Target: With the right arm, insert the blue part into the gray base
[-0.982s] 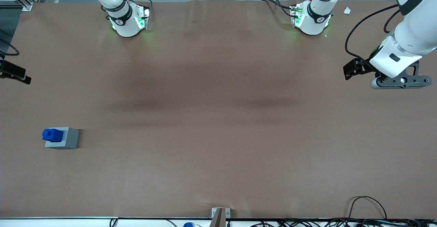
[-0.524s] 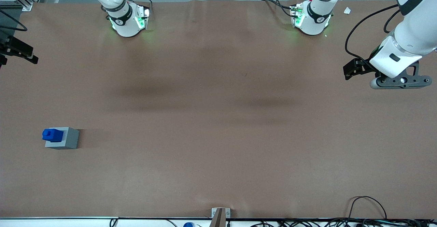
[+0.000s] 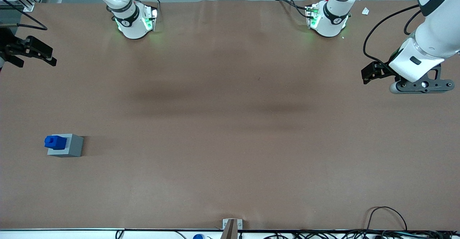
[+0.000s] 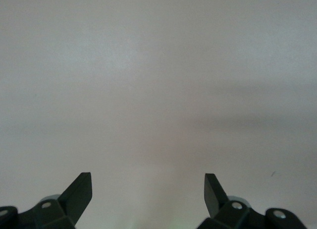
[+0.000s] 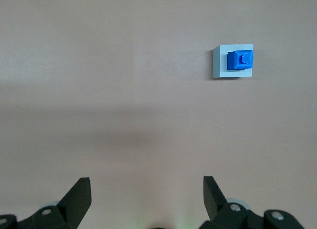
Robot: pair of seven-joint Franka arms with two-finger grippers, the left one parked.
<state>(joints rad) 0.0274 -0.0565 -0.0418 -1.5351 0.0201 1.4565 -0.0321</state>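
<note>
The blue part (image 3: pixel 55 142) sits on top of the gray base (image 3: pixel 70 146), close to the base's edge on the working arm's side. Both stand near the working arm's end of the table. In the right wrist view the blue part (image 5: pixel 240 59) shows its raised stub, with the gray base (image 5: pixel 220 63) under it. My right gripper (image 3: pixel 36 61) hovers at the table's edge, well farther from the front camera than the base. It is open (image 5: pixel 146 184) and holds nothing.
Both arm bases (image 3: pixel 133 21) (image 3: pixel 327 18) stand at the table's back edge. The parked arm's wrist (image 3: pixel 413 70) hangs over its end of the brown table (image 3: pixel 230 124). Cables (image 3: pixel 388 228) and a small bracket (image 3: pixel 231 226) lie along the front edge.
My right gripper has moved away from the front camera and slightly inward over the table. The blue part and gray base have not moved.
</note>
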